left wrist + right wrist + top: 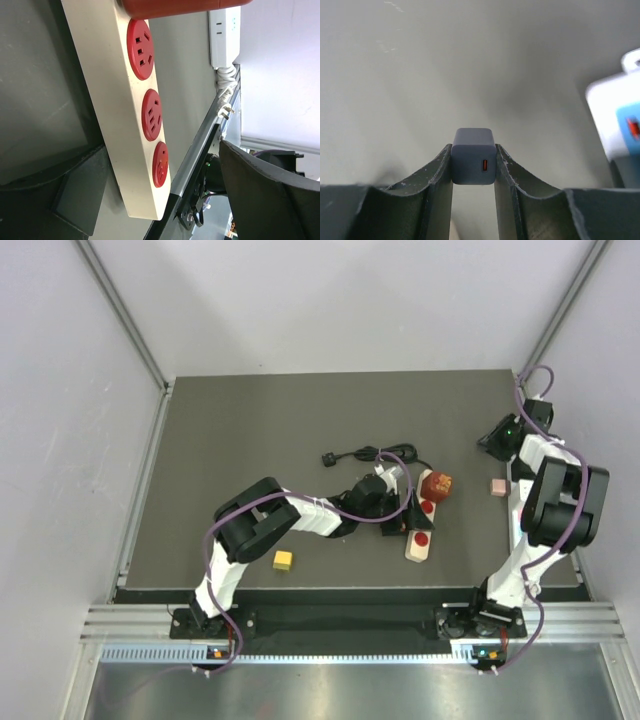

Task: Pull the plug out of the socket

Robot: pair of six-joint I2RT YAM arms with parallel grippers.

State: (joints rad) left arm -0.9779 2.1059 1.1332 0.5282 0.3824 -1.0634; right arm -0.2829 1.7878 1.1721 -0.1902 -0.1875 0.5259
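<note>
Closest to the lens in the right wrist view are the scuffed dark fingers [437,175] of the right gripper [473,152]. They are pressed narrowly against the two sides of the plug [470,160], a small grey cube with an orange port facing the camera. It is held up off the grey table [250,440]. A blurred white and blue object [617,120] lies off to one side of the fingers; what it is cannot be told.

The cream socket strip [420,535] lies well apart from this gripper, over by the left gripper [404,512]. The left gripper's fingers are spread wide and clamp nothing. The strip's near end, with three bare red sockets [151,115], lies between them. A red-brown object [436,484] sits at the strip's far end, just beyond the left gripper. A black cable [365,453] lies farther out.

A pink block [498,486] lies near the right gripper, and a yellow block [283,560] lies back beside the left arm.
</note>
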